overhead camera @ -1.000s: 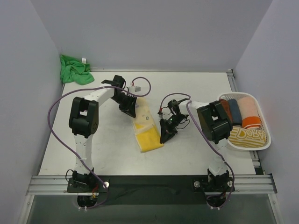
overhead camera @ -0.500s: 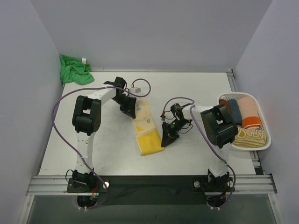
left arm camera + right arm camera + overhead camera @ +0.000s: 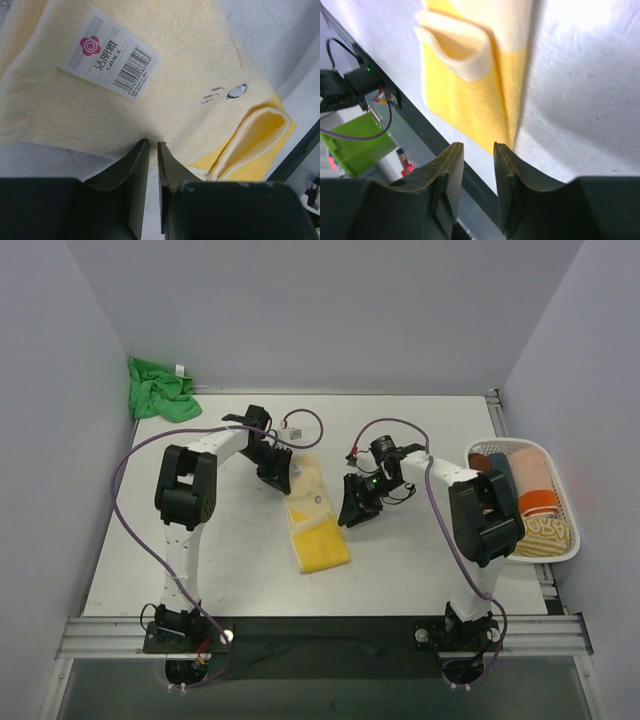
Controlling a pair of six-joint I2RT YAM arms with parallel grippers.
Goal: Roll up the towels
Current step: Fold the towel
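Note:
The pale yellow towel [image 3: 316, 525] lies on the table as a long folded strip, its brighter yellow end nearest the arms. My left gripper [image 3: 279, 478] is at its far left edge. In the left wrist view the jaws [image 3: 151, 145] stand almost closed, pinching the edge of the towel [image 3: 175, 75] below its white barcode label [image 3: 110, 52]. My right gripper [image 3: 351, 514] is open and empty, just right of the strip and above the table; in its wrist view [image 3: 479, 150] the towel [image 3: 465, 95] lies ahead of the jaws. The green towel [image 3: 160, 390] is bunched in the far left corner.
A white slatted basket [image 3: 560, 552] at the right edge holds several rolled towels [image 3: 530, 485]. Purple cables loop over both arms. A metal rail runs along the near edge of the table, and grey walls close in the left, right and back.
My right gripper has moved away from the towel's near right edge, up and toward the far side. The left gripper and the yellow towel have stayed in place.

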